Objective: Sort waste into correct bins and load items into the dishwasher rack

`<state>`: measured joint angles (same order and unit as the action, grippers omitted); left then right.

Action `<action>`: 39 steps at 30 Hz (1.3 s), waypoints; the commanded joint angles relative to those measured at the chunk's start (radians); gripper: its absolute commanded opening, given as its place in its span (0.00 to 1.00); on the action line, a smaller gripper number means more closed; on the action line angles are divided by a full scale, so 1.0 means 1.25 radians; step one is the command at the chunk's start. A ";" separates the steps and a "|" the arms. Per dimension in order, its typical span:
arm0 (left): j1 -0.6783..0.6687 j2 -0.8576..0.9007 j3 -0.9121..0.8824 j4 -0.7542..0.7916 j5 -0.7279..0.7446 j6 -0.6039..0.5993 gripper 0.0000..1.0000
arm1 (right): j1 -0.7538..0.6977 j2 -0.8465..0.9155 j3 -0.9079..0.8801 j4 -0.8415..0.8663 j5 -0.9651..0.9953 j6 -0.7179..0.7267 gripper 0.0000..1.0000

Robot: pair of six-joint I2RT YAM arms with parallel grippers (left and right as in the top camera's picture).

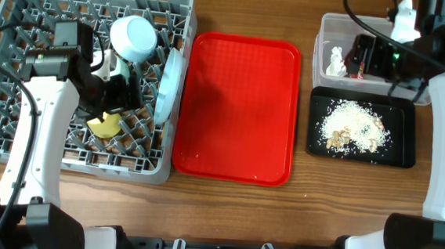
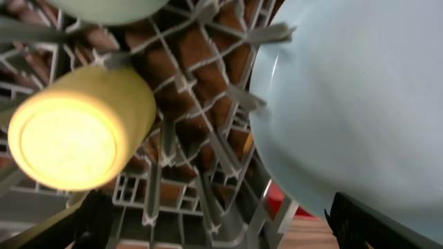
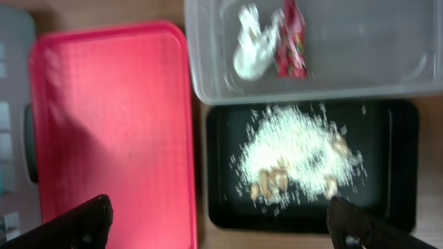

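Observation:
The grey dishwasher rack (image 1: 26,16) holds an upturned pale-blue bowl (image 1: 133,37), an upright pale-blue plate (image 1: 170,85) and an upturned yellow cup (image 1: 106,126). My left gripper (image 1: 121,94) is open and empty above the rack, between the cup (image 2: 76,131) and the plate (image 2: 360,104), with a light-green bowl (image 2: 111,8) just beyond. My right gripper (image 1: 372,56) hovers open and empty over the clear tub (image 1: 327,26). The tub holds the tissue (image 3: 252,45) and the wrapper (image 3: 292,41). Rice crumbs (image 3: 297,155) lie in the black tray (image 3: 387,173). Fork and chopsticks are hidden.
A large red serving tray (image 1: 239,106) lies bare between the rack and the two bins, and it also shows in the right wrist view (image 3: 111,124). Bare wooden table runs along the front edge. The rack's pegs (image 2: 208,159) stand close under my left fingers.

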<state>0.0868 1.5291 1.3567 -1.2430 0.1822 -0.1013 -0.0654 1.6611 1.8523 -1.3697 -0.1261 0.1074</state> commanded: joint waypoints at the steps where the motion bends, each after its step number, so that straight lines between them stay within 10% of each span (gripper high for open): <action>1: 0.000 -0.071 -0.017 -0.004 -0.013 0.013 1.00 | -0.007 -0.019 -0.005 -0.042 0.018 -0.002 1.00; 18: -0.058 -0.672 -0.300 0.190 -0.013 0.051 1.00 | -0.007 -0.554 -0.518 0.300 0.006 -0.023 1.00; 39: -0.058 -0.705 -0.300 0.141 -0.013 0.051 1.00 | -0.007 -0.604 -0.534 0.248 0.012 -0.022 1.00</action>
<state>0.0193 0.6495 0.9901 -1.0649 0.1719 -0.0566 -0.0731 0.8833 1.1919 -1.0611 -0.1257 0.0986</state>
